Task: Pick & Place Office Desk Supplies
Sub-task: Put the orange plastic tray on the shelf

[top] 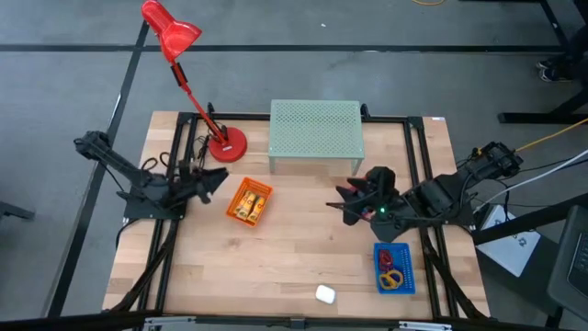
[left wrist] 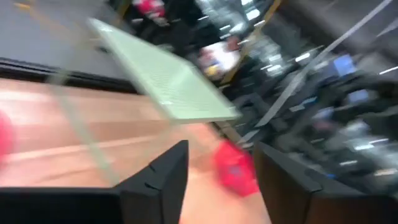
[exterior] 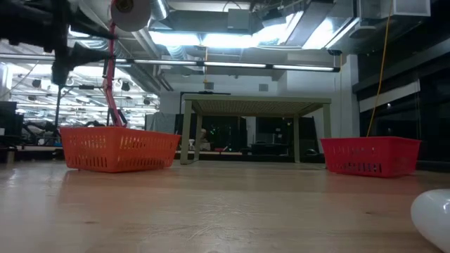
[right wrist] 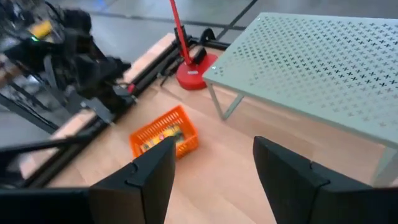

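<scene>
Inspecting table: wooden table [top: 294, 267], both arms over it.
Left gripper [top: 217, 178]: beside the orange basket, near the red lamp base [top: 226, 144]; fingers [left wrist: 163, 180] spread apart, nothing between them.
Right gripper [top: 346, 204]: in front of the pale green riser [top: 315, 129]; fingers [right wrist: 149, 177] wide, holding nothing.
Orange basket [top: 249, 201]: left of centre, yellow tubes [top: 250, 203] lying inside.
Blue basket [top: 393, 268]: near the front right edge, coloured loops [top: 390, 272] inside.
Red basket [exterior: 370, 155]: seen in the low view, contents cannot be told.
White object [top: 324, 294]: near the front edge, well apart from the baskets.
</scene>
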You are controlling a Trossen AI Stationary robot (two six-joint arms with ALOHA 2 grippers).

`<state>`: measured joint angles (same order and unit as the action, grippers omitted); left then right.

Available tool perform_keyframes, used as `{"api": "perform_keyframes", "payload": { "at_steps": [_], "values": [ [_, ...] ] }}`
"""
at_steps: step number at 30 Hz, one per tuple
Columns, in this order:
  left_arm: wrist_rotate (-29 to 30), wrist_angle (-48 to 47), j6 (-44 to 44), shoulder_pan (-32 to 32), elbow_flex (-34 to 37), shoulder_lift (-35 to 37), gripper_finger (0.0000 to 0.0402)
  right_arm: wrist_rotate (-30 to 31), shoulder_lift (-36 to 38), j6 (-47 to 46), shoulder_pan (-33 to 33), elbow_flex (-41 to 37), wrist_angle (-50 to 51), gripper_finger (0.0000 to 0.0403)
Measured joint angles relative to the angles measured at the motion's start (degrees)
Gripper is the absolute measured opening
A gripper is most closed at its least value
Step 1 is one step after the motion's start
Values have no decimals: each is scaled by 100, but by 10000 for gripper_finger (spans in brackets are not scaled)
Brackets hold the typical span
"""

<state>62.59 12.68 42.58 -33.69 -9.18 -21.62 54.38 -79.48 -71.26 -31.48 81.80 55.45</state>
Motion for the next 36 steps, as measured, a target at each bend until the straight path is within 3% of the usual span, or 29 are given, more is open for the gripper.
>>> {"api": "perform_keyframes", "payload": {
  "at_steps": [3,7,10,14,18,23,28,36],
  "values": [
    [327,-1839,678,75,-770,-100,206,-292,5,288,168,0,0,217],
    [163,-4042,1564,372,-1794,-433,230,-573,28,666,353,0,-17,217],
    [-467,-5449,2119,762,-2430,-864,233,-602,49,910,447,0,-21,217],
    [-1846,-6719,2603,1376,-3034,-1581,229,-736,57,1310,577,0,-22,217],
    [-3037,-7031,2923,1857,-3354,-2182,229,-997,57,1591,720,0,-42,217],
    [-3810,-7312,3460,2268,-3500,-2873,228,-1036,57,1920,834,0,-215,217],
    [-4189,-7340,3224,2491,-3491,-3608,228,-1048,57,2152,926,0,-394,217],
    [-4684,-6477,2727,2679,-3496,-4243,233,-1366,57,2369,1063,0,-482,217]
  ]
}}
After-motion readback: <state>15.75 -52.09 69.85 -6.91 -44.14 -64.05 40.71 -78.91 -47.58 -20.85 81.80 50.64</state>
